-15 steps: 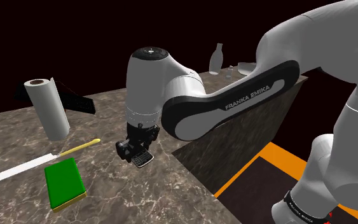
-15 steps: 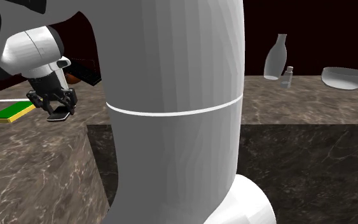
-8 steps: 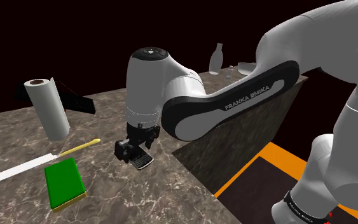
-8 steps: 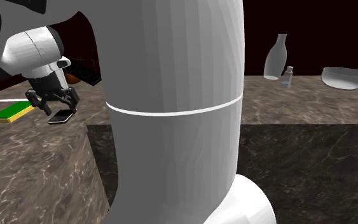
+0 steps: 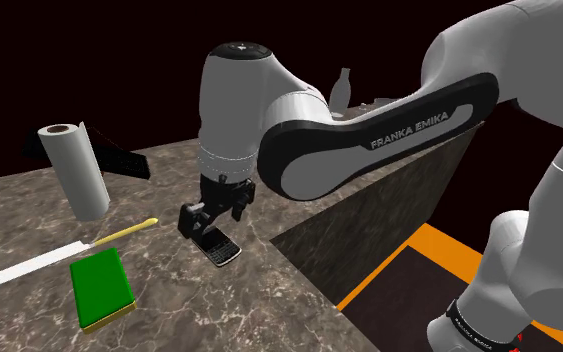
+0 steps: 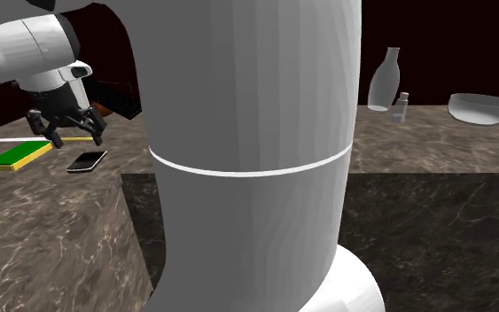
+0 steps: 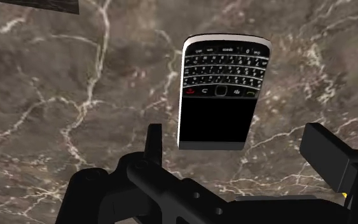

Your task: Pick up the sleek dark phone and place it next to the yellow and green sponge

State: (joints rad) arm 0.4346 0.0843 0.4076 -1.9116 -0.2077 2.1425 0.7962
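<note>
We read "FRANKA EMIKA" in white capitals on the dark band along the arm [image 5: 409,128] in the shoulder view. More white lettering sits on the dark ring [image 5: 474,335] near the arm's base, too small for us to read. The key markings on the phone [image 7: 222,92] are likewise illegible.

Phone [image 7: 222,95] is rendered black with a silver rim and white-lettered keys. Counter [image 7: 56,95] is done in dark brown marble, veined with pale lines. Sponge [image 5: 101,287] is shown green on top, yellow below.
</note>
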